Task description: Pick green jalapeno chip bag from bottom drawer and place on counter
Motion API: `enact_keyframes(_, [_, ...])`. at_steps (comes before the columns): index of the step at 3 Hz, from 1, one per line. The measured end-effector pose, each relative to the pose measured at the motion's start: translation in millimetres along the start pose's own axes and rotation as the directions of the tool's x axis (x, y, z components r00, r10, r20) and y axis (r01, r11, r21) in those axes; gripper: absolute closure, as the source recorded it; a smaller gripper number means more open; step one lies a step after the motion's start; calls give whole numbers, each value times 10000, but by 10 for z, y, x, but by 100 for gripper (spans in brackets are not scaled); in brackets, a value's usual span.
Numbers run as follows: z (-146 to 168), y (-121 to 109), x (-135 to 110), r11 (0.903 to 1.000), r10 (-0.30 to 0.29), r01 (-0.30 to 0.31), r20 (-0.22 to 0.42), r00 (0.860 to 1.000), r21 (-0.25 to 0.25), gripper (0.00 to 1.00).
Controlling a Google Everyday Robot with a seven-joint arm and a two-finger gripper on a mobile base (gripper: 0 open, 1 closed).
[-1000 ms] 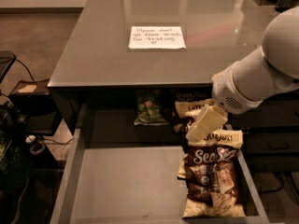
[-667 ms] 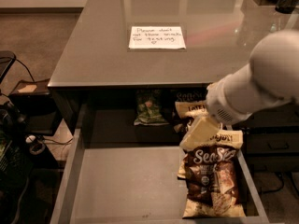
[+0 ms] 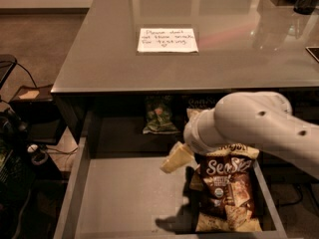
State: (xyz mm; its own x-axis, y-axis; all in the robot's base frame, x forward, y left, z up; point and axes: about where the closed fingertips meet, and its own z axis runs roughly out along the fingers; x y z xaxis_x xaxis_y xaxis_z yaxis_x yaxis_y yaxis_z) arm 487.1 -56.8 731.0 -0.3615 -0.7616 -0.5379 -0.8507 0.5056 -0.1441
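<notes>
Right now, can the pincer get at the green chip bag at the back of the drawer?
Probably yes. The pincer hangs over the bottom drawer, bare floor between it and the green jalapeno chip bag; the counter overhangs the bag, so it must go in low.

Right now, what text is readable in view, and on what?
"Sea Sa…" on the brown chip bag in the drawer; rest unclear.
"Please don't … for testing" on the paper note on the counter; middle line unclear.
Print on the green chip bag: too blurred.
No text on the end effector, over the drawer.
</notes>
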Motion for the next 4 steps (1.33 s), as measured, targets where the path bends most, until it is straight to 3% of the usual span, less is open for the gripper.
enact_keyframes(1, [411,12,-202,9997,106,-122,690,9976,232,0])
enact_keyframes(4, [482,-42,-309,9981,-38,-37,1207,9927,611,0])
